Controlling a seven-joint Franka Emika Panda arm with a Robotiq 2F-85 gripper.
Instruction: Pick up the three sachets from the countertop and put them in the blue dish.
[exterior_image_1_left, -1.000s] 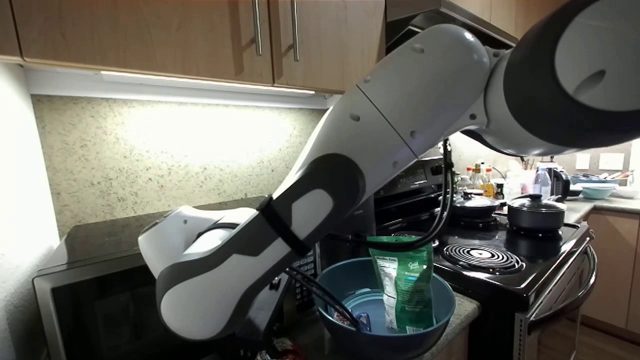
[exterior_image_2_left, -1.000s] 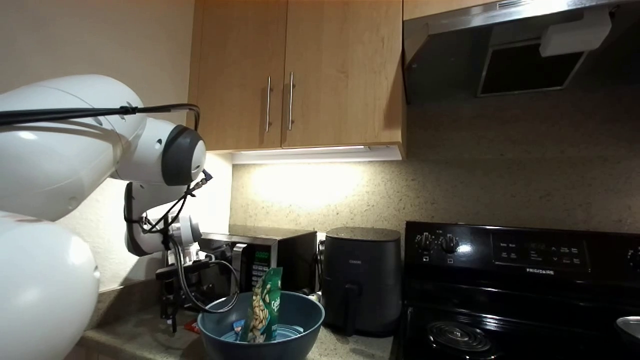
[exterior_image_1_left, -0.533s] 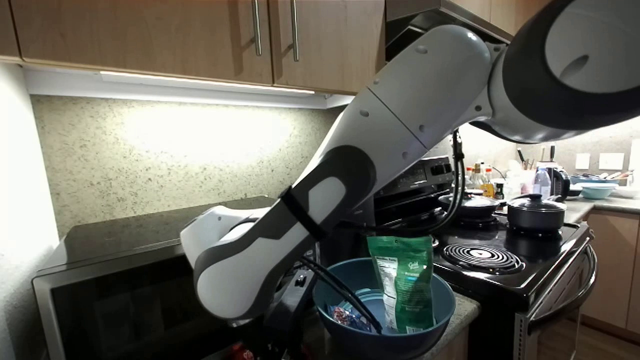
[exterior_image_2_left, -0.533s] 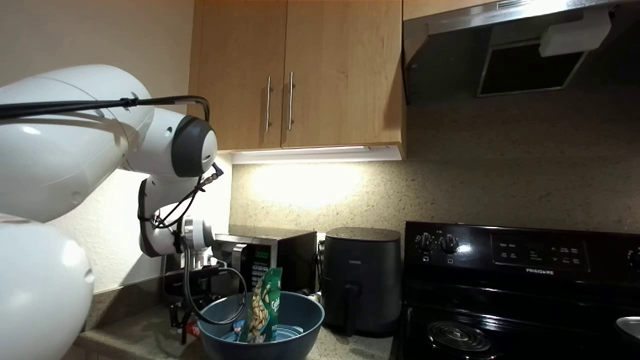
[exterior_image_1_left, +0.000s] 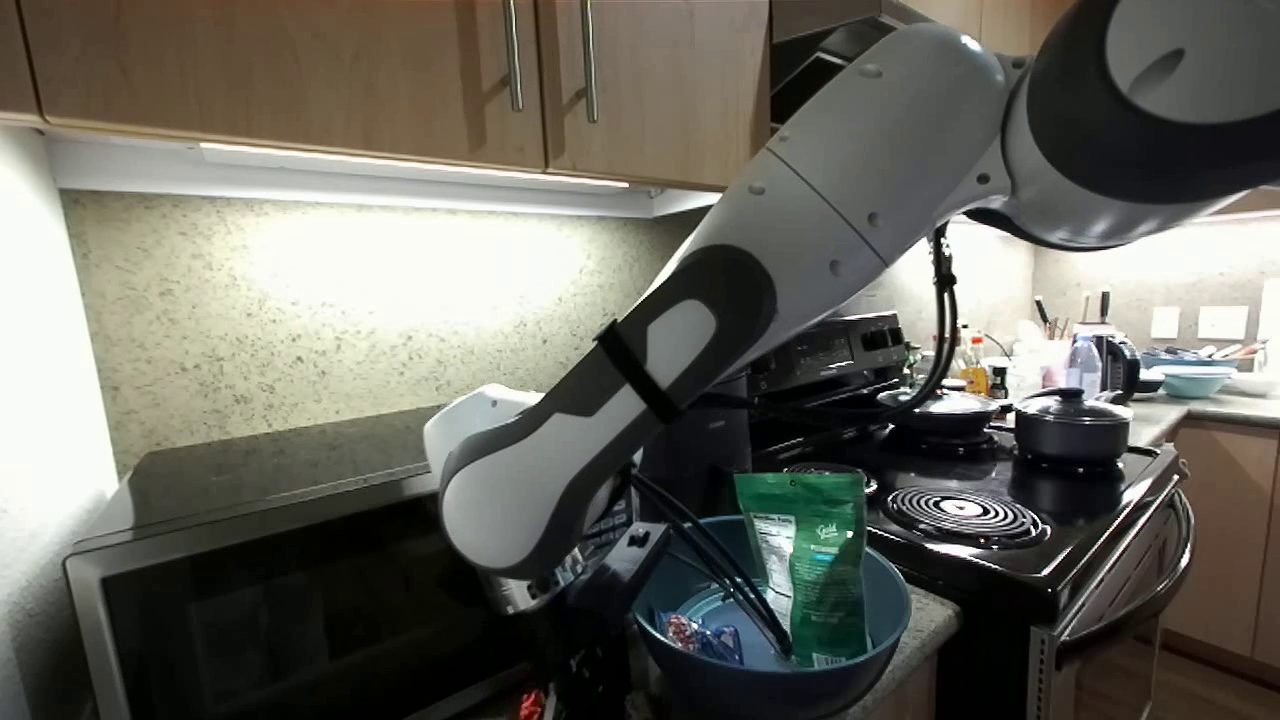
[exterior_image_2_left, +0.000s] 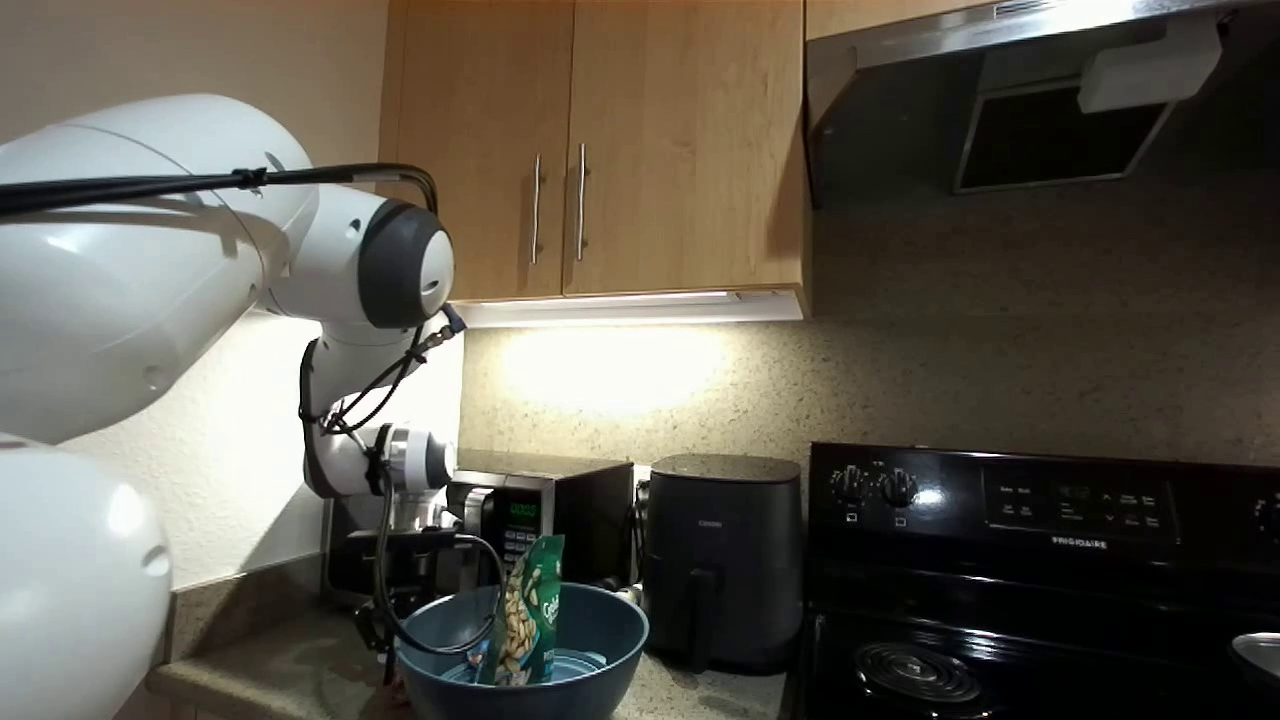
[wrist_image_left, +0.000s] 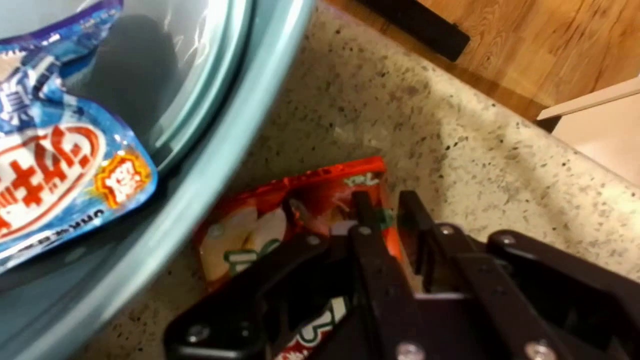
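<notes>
The red-orange sachet (wrist_image_left: 345, 187) lies flat on the countertop beside the blue dish (wrist_image_left: 270, 80), partly covered by my gripper (wrist_image_left: 387, 200). Its jaws stand slightly apart over the sachet's right edge, one finger above the packet and one just beyond it; I see no grip. Inside the dish lie a green pouch (exterior_image_1_left: 820, 570), standing upright against the wall, and a blue sachet (wrist_image_left: 65, 170) on the bottom. The red sachet (exterior_image_1_left: 532, 705) barely shows at the bottom of an exterior view. The dark gripper (exterior_image_2_left: 385, 630) hangs left of the dish (exterior_image_2_left: 510, 700) in an exterior view.
A microwave (exterior_image_1_left: 300, 600) stands close behind the arm, with a black air fryer (exterior_image_2_left: 720, 560) to its right. The stove (exterior_image_1_left: 960, 510) carries black pots (exterior_image_1_left: 1070, 425). Black cables (exterior_image_1_left: 710, 550) from the wrist hang over the dish. The counter's edge (wrist_image_left: 490, 100) is close.
The arm has shifted right in both exterior views, bringing the gripper nearer the dish. The cables now hang further over the dish. Dish and green pouch have stayed put.
</notes>
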